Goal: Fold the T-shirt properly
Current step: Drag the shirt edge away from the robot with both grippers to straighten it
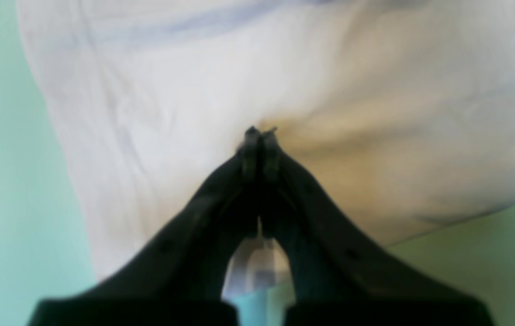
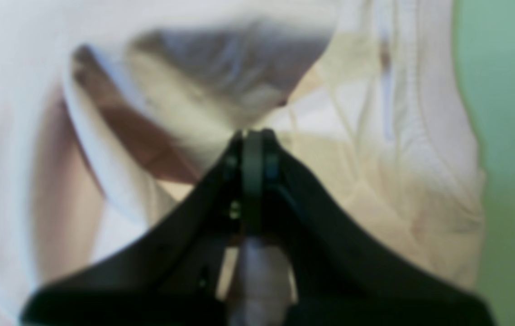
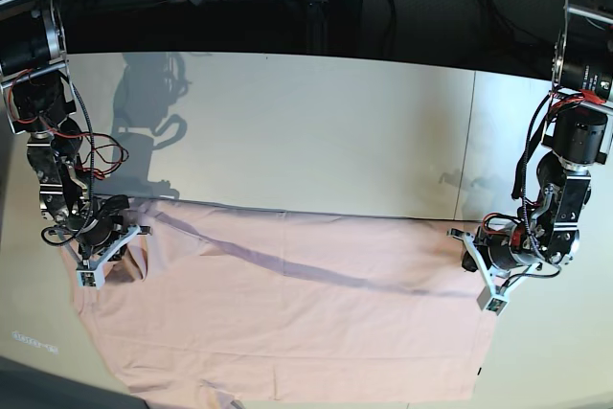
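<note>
The T-shirt (image 3: pixel 287 323) lies spread across the lower half of the base view on the table (image 3: pixel 287 131), one long crease running diagonally through it. Judged light, limp and prone to sagging, it is best held at edges or corners, both sides at once. The right gripper (image 3: pixel 107 254), at frame left, is pinched closed on the fabric edge; the left gripper (image 3: pixel 487 280), at frame right, likewise clamps the opposite edge. Both wrist views are blurred. The garment's lower edge is cut off; no lettering shows.
</note>
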Controlling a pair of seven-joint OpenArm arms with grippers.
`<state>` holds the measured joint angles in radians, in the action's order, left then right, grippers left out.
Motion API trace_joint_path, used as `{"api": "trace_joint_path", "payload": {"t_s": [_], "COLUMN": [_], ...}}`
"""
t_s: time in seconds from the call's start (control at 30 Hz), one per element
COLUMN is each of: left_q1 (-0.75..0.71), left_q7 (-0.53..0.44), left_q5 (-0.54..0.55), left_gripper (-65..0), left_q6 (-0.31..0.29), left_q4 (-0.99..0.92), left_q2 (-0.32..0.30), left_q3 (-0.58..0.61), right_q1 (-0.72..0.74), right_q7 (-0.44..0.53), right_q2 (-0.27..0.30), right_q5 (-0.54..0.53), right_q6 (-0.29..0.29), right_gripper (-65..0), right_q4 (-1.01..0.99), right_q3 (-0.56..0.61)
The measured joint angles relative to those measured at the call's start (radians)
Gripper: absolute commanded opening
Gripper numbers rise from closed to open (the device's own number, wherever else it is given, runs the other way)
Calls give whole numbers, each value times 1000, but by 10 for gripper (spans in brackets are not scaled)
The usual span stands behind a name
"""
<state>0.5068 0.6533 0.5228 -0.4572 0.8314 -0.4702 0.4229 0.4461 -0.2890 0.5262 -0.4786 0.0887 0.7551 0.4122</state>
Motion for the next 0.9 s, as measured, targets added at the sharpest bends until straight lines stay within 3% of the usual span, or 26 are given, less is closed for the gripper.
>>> {"api": "trace_joint_path", "payload": {"t_s": [0.2,0.43,0.63,0.9], "left_q1": [-81,-211,-311,-478], "left_q7": [16,33,37,58], "left_q5": [-5,-30,-37,-66], "left_gripper": [-650,-650,-650,-650], "left_q6": [-4,-8,-8,-9], "left_q4": [128,327,424,593], "left_q2": [-61,-112,-111,-109], "left_q3": [-3,-6,-63,-172], "right_q1": [-79,-236,-354,-473], "right_q7": [-14,-49,-85,-91], "right_q2": [18,20,53,127], "right_q5": [6,6,-1,0], "right_q6": [1,5,21,36], "right_gripper": [-650,-650,-650,-650], "right_q4": [108,276,388,483], "right_q3": [-32,-164,-264,-284]}}
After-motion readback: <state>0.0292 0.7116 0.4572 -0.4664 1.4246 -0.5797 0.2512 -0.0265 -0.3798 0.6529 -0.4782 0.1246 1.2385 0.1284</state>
